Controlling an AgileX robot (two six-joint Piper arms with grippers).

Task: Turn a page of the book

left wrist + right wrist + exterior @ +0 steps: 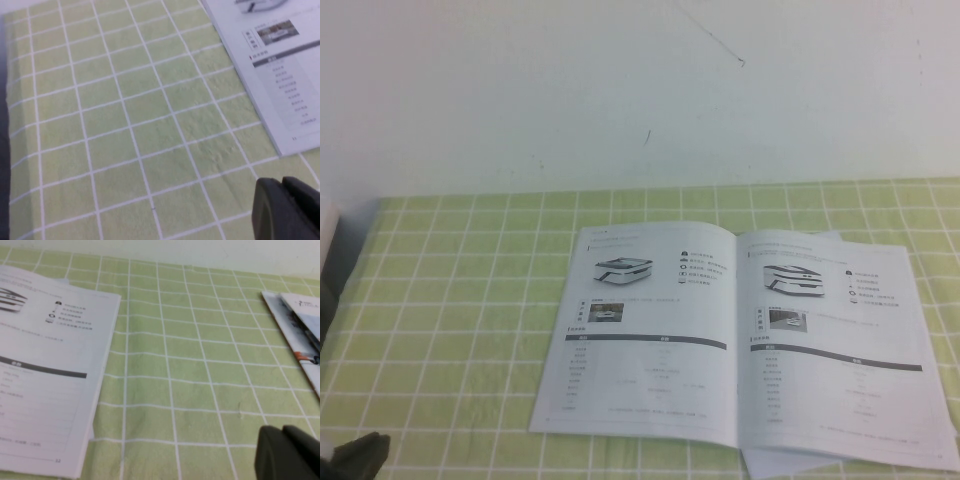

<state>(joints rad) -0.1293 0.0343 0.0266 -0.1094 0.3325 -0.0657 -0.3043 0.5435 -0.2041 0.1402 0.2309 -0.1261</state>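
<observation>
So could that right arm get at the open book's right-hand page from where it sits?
Probably yes. The right gripper, shut, sits over bare cloth beside the book, with nothing between it and the page. The left gripper stays on the far side.

A plain indoor test or lab corner, judging by its bareness. A blank white wall (640, 90) fills the upper half of the high view, and below it a table under a green cloth with a white grid (450, 330) carries an open white printed booklet of vehicle pictures and specification tables (720, 340).
</observation>
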